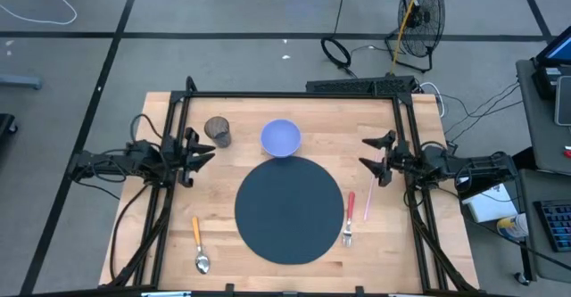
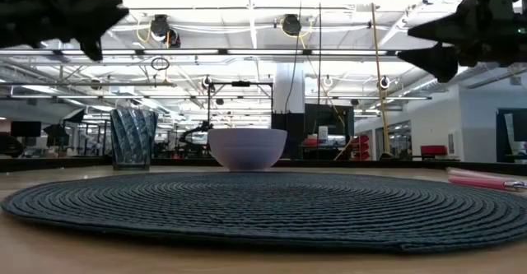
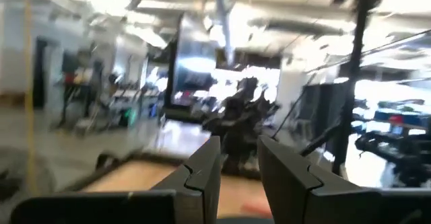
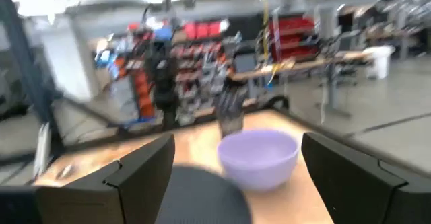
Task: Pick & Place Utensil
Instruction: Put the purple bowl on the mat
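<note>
An orange-handled spoon [image 1: 198,233] lies flat near the table's near-left corner, to the left of the round dark placemat [image 1: 288,210]. A red-handled fork [image 1: 349,215] and a thin pink utensil [image 1: 367,204] lie side by side just right of the mat. My left gripper [image 1: 211,151] [image 3: 239,143] hovers above the table's left side, its fingers a narrow gap apart. My right gripper [image 1: 364,152] [image 4: 237,140] hovers above the right side, wide open and facing the bowl. Both hang high in the low view, left gripper [image 2: 119,15] and right gripper [image 2: 405,45].
A lavender bowl [image 1: 281,137] [image 4: 258,155] stands just beyond the mat's far edge. A grey ribbed glass [image 1: 218,131] [image 2: 133,138] stands to the bowl's left. Black frame rails [image 1: 294,94] run along the table's left, right and far edges. Bare wood shows around the mat.
</note>
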### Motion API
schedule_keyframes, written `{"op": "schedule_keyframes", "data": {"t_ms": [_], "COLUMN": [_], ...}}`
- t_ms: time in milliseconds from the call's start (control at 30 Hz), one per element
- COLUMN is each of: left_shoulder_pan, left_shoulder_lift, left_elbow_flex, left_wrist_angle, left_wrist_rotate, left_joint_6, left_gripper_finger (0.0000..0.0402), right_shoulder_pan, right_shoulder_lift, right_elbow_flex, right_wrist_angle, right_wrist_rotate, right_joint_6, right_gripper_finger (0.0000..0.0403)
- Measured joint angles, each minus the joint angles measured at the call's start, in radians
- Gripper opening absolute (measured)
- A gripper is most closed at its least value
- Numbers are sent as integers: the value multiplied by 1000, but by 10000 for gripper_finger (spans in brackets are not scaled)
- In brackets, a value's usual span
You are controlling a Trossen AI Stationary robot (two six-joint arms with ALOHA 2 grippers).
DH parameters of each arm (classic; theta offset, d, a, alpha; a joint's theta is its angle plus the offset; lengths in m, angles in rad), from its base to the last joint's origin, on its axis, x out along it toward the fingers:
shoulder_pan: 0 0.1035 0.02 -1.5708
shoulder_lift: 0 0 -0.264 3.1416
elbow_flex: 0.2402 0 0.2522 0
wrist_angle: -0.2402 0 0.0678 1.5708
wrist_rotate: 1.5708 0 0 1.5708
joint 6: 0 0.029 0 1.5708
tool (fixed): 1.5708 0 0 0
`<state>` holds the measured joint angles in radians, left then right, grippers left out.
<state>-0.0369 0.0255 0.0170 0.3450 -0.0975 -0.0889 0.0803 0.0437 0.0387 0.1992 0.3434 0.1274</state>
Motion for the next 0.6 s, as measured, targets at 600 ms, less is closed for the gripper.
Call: {"op": "schedule_keyframes", "data": {"t_ms": [600], "left_shoulder_pan": [4], "left_shoulder_lift": [664], "left_elbow_flex": [381], "left_wrist_angle": [11], "left_wrist_rotate": [-23], "left_joint_6": [214], "left_gripper_finger": [104], "right_shoulder_pan": [-1], "right_shoulder_lift": [1], "right_elbow_flex": [0], "right_wrist_angle": [93], "right_wrist_rotate": [179], "right_joint_6": [-6], "right_gripper_finger": [318]}}
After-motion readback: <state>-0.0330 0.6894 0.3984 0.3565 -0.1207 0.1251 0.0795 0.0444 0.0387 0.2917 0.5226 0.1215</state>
